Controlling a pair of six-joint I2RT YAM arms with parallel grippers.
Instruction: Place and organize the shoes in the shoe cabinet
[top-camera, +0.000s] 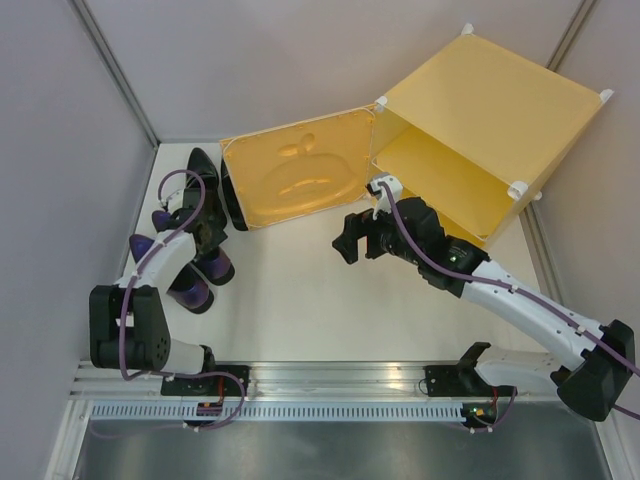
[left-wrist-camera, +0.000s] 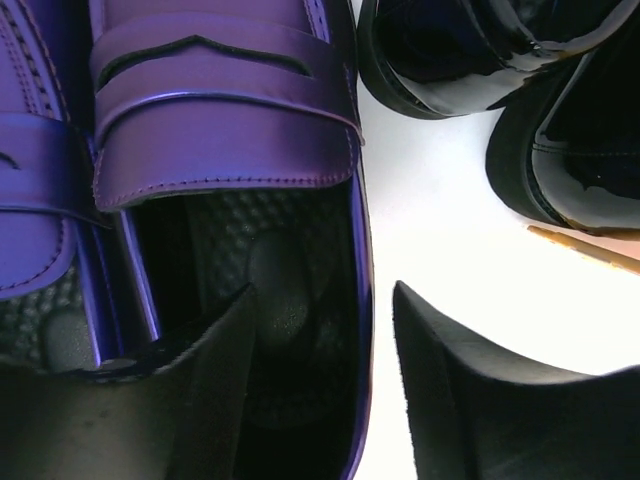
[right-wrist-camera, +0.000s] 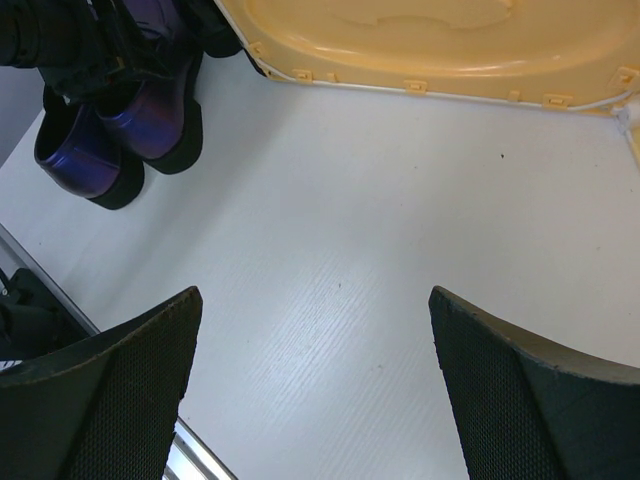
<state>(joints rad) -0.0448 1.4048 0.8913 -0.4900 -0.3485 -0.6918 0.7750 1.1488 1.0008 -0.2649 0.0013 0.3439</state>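
Note:
The yellow shoe cabinet (top-camera: 490, 100) stands at the back right, its apple-embossed door (top-camera: 300, 180) swung open to the left. Two black shoes (top-camera: 205, 170) stand by the door's left edge. Two purple shoes (top-camera: 192, 290) lie side by side at the left. My left gripper (top-camera: 207, 237) is over them and open. In the left wrist view (left-wrist-camera: 322, 300) one finger is inside the right purple shoe (left-wrist-camera: 225, 120) and the other is outside its side wall. My right gripper (top-camera: 348, 240) is open and empty in front of the door, above bare table (right-wrist-camera: 315, 330).
Grey walls close in the table on the left, back and right. A metal rail (top-camera: 330, 380) with both arm bases runs along the near edge. The right wrist view shows the door's lower edge (right-wrist-camera: 430, 40) and the purple shoes (right-wrist-camera: 150, 120) at its upper left.

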